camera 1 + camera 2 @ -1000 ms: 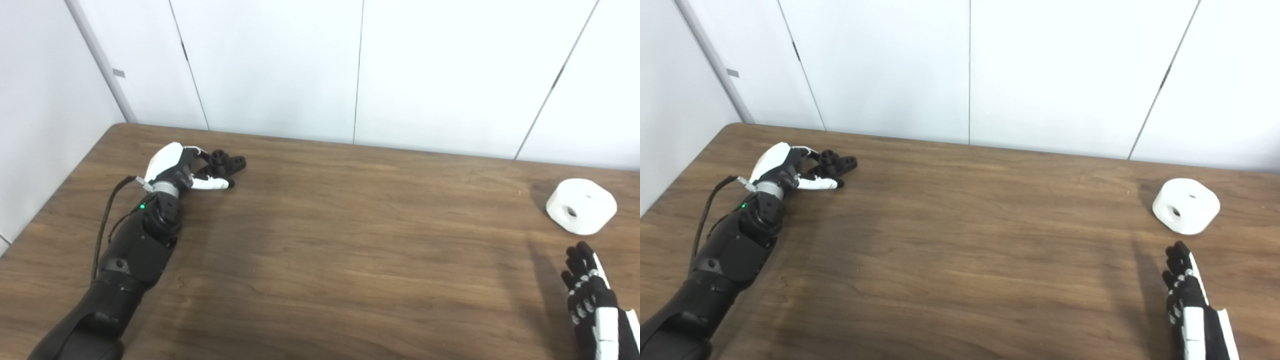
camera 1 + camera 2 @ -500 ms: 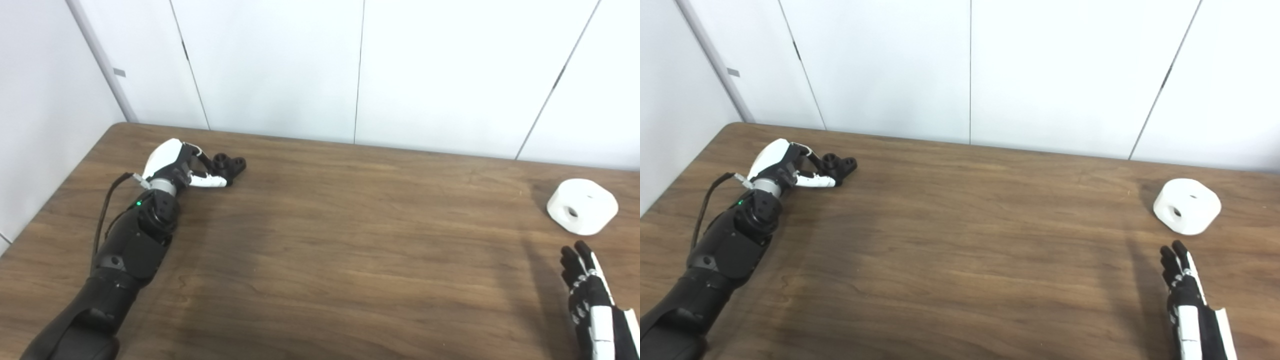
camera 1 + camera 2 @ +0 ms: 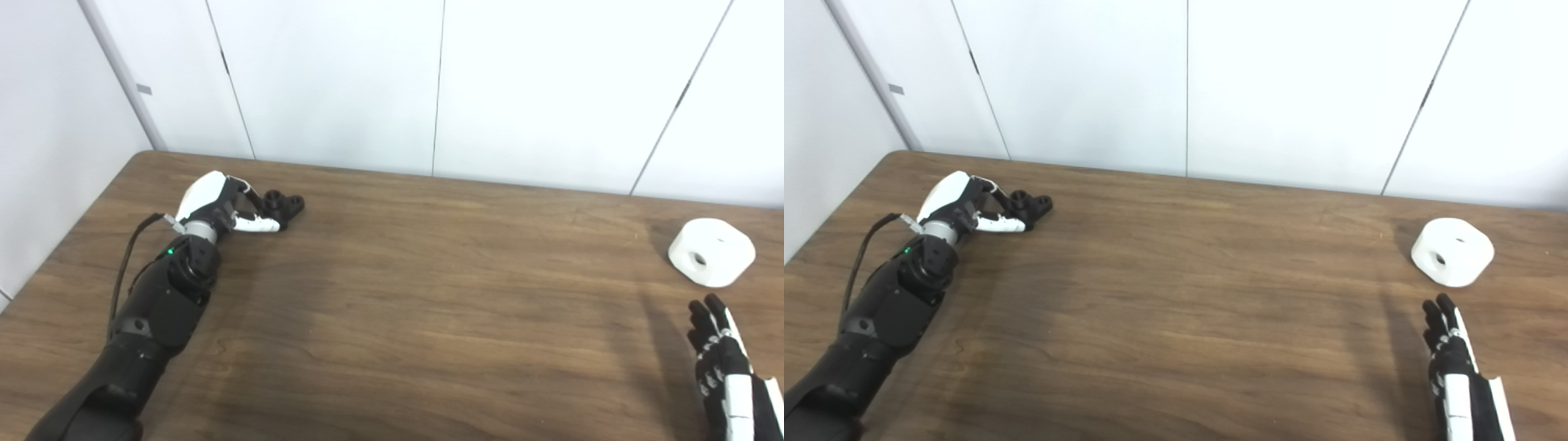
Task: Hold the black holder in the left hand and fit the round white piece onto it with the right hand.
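Note:
The black holder (image 3: 284, 205) lies on the wooden table (image 3: 429, 294) at the far left. My left hand (image 3: 219, 205) rests beside it; its fingers (image 3: 248, 187) and white thumb (image 3: 257, 225) stand apart, with the holder's near end between them. At the far right lies the round white piece (image 3: 712, 252), the hole in its side facing me. My right hand (image 3: 1456, 373) is open at the bottom right, fingers stretched up, a short way in front of the white piece and not touching it.
White wall panels (image 3: 441, 86) rise right behind the table's far edge. The left table edge (image 3: 73, 233) runs close to my left forearm (image 3: 153, 318). Between the two hands lies bare wood.
My left hand has drawn in a little around the holder, which has shifted slightly to the right. The right hand has barely moved and the white piece is where it was.

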`<state>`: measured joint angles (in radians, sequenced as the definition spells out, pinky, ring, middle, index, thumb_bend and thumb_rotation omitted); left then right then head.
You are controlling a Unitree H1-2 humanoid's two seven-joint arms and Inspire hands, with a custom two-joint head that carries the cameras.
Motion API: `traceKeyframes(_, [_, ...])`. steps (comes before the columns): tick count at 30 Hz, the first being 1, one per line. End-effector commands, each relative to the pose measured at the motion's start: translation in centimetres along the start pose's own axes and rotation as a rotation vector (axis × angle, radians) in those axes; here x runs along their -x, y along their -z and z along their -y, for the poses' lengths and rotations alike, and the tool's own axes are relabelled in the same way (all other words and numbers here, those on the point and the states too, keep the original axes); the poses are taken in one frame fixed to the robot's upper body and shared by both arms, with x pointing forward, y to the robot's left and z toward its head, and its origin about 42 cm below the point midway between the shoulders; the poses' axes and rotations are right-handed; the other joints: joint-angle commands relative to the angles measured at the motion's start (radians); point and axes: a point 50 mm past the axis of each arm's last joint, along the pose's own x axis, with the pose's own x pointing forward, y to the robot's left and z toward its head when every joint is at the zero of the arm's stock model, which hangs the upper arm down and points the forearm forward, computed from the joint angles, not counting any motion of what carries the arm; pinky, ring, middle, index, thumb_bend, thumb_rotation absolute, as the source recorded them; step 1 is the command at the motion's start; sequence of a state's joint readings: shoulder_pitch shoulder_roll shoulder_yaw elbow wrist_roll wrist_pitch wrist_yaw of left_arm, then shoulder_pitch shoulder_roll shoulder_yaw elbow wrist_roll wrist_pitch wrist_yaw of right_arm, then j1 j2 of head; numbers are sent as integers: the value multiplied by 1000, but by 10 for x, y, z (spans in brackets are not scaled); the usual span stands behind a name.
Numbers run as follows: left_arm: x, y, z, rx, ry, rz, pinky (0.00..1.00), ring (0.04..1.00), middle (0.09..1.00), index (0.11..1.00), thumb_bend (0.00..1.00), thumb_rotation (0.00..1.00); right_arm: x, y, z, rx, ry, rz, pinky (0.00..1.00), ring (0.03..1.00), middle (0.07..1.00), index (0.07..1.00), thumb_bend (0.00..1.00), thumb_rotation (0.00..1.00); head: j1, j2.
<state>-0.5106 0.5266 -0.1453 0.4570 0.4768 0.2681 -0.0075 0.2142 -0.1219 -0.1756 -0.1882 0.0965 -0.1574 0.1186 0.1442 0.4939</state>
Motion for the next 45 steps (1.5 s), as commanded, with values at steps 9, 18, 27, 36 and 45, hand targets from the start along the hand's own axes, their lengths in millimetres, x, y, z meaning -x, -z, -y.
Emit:
traceKeyframes(9, [41,-52,23,-118,58,261,992,916,812,487,518,47,21,18,-9,-18,11,-69,1000,968,943,964,599,996,-18,3])
traceKeyframes(18, [84,-86,49,-155,137,441,1000,899,800,487,518,47,17,20,-14,-42,11,-73,1000,988,951,964,570,978,-41,5])
traceKeyframes(27, [122,-111,74,-145,237,591,1000,889,787,486,519,46,12,20,-19,-10,2,-59,1000,972,946,964,548,994,-88,6])
traceKeyframes(36, [159,-125,92,-142,289,745,964,869,776,485,520,48,11,12,-37,-2,-14,-46,1000,968,943,966,503,987,-154,12])
traceKeyframes(45, [187,-122,106,-223,300,866,938,856,763,485,520,47,11,5,-47,20,-17,-20,1000,968,941,963,522,963,-190,19])
